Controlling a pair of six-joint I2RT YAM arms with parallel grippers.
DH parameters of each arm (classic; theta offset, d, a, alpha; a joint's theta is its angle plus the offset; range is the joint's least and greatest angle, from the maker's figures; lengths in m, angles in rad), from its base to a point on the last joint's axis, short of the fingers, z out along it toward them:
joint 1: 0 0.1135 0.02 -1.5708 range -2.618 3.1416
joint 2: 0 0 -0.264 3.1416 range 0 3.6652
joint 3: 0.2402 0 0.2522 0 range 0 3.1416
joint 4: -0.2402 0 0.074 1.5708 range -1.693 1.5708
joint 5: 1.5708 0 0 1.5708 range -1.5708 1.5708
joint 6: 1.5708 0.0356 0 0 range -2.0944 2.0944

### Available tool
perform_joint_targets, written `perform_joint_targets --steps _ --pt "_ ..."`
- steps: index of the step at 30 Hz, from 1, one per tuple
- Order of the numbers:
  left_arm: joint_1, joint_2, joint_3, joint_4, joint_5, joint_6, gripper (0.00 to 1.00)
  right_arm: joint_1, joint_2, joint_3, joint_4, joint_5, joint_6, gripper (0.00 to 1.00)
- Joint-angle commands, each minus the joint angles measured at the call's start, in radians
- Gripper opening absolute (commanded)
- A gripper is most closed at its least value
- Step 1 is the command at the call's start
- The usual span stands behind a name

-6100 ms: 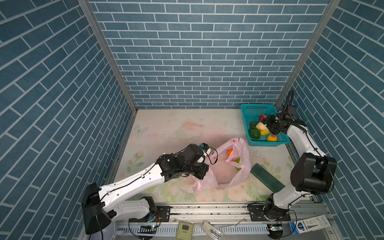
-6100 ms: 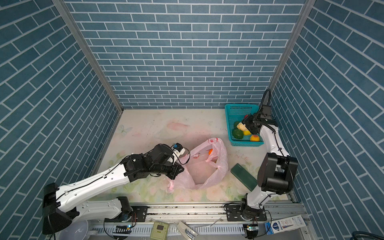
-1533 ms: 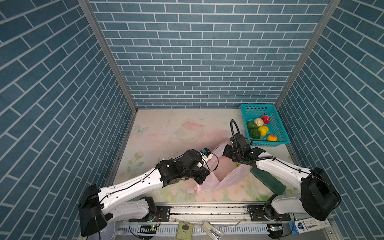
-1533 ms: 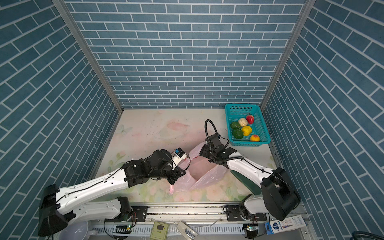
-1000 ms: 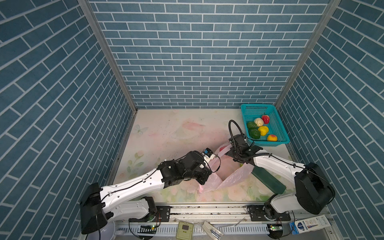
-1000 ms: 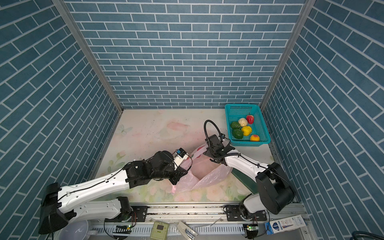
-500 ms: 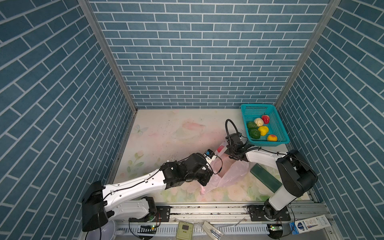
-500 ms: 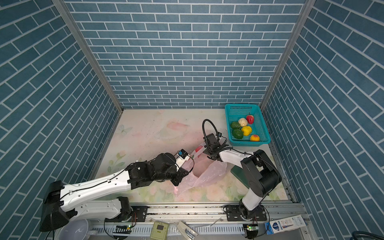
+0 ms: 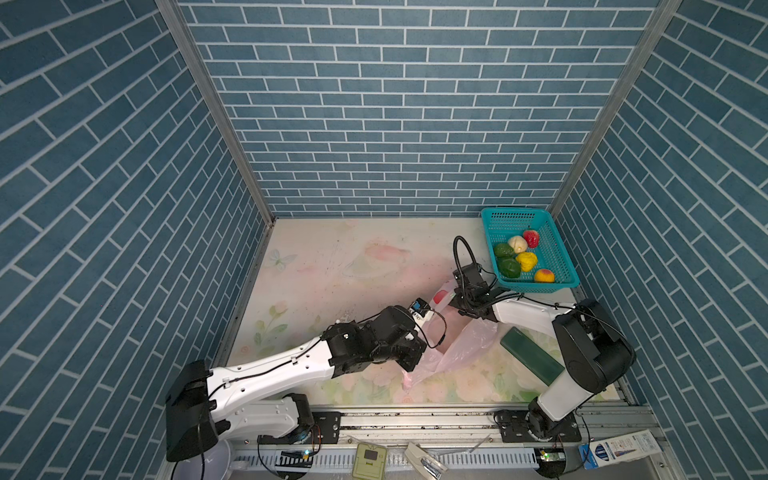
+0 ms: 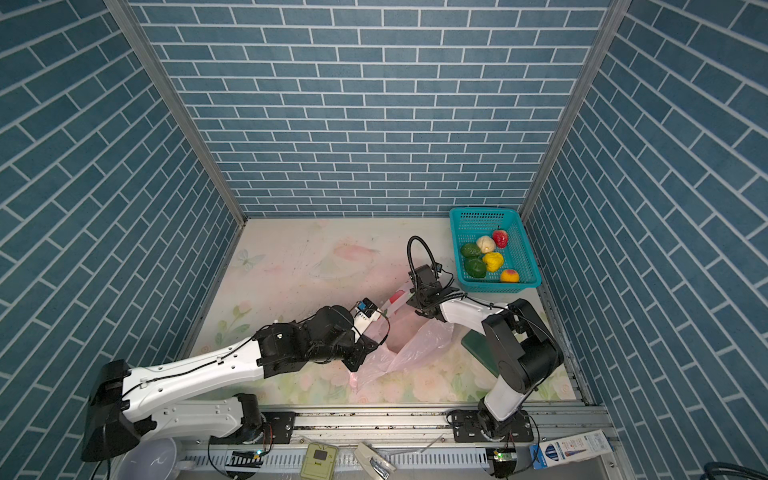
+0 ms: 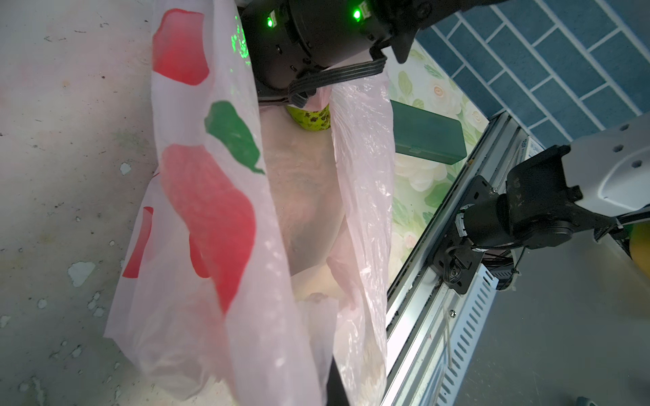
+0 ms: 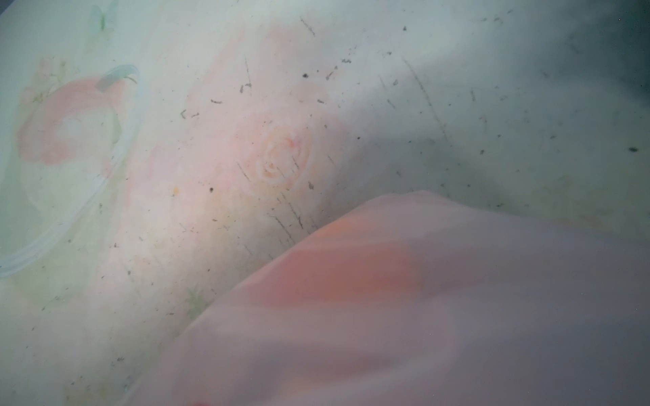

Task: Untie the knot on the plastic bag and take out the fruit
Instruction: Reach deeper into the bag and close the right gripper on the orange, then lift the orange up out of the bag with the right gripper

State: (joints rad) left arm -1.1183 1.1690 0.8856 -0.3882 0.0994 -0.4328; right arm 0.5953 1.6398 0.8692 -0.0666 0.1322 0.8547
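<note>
The pink plastic bag (image 9: 469,345) lies at mid-table with its mouth held open; red and green prints show on it (image 11: 218,218). My left gripper (image 9: 413,363) is shut on the bag's near edge and keeps it lifted. My right gripper (image 9: 459,305) reaches into the bag's far end. Pink film covers its wrist view (image 12: 422,298) and hides its jaws. A yellow-green spotted fruit (image 11: 311,117) sits inside the bag right under the right gripper. Several fruit (image 9: 519,259) lie in the teal basket (image 9: 536,286). The knot is out of view.
A dark green flat box (image 9: 532,353) lies right of the bag, under the right forearm. The basket stands in the far right corner against the brick wall. A metal rail (image 9: 415,419) runs along the table's front edge.
The right gripper has come left, toward the front and down from over the basket into the bag's far end. The left arm has shifted slightly right and forward, still holding the bag.
</note>
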Motion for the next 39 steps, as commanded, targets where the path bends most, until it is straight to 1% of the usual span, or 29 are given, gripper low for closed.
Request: perform_joint_targets --steps 1,6,8,10,16,22,35,39 --pt "-0.009 -0.001 0.033 -0.031 -0.04 0.003 0.0 0.004 -0.052 0.021 0.006 -0.108 -0.006 0.44" --pt "-0.008 0.001 0.033 -0.04 -0.074 -0.01 0.0 0.025 -0.114 -0.001 -0.016 -0.199 -0.008 0.43" --pt "-0.008 -0.001 0.029 -0.041 -0.085 -0.016 0.0 0.036 -0.14 -0.006 -0.031 -0.213 -0.009 0.43" --pt "-0.008 -0.003 0.027 -0.047 -0.101 -0.022 0.0 0.048 -0.168 -0.011 -0.052 -0.259 -0.009 0.43" --pt "-0.005 -0.004 0.029 -0.053 -0.141 -0.043 0.0 0.102 -0.214 -0.013 -0.104 -0.325 -0.019 0.43" --pt "-0.002 -0.017 0.026 -0.06 -0.181 -0.071 0.0 0.158 -0.27 -0.011 -0.181 -0.333 -0.029 0.43" --pt "0.012 -0.047 0.0 -0.054 -0.208 -0.107 0.0 0.196 -0.417 0.007 -0.38 -0.319 -0.034 0.42" --pt "0.015 -0.047 0.001 -0.051 -0.214 -0.116 0.0 0.213 -0.451 0.029 -0.464 -0.316 -0.064 0.42"
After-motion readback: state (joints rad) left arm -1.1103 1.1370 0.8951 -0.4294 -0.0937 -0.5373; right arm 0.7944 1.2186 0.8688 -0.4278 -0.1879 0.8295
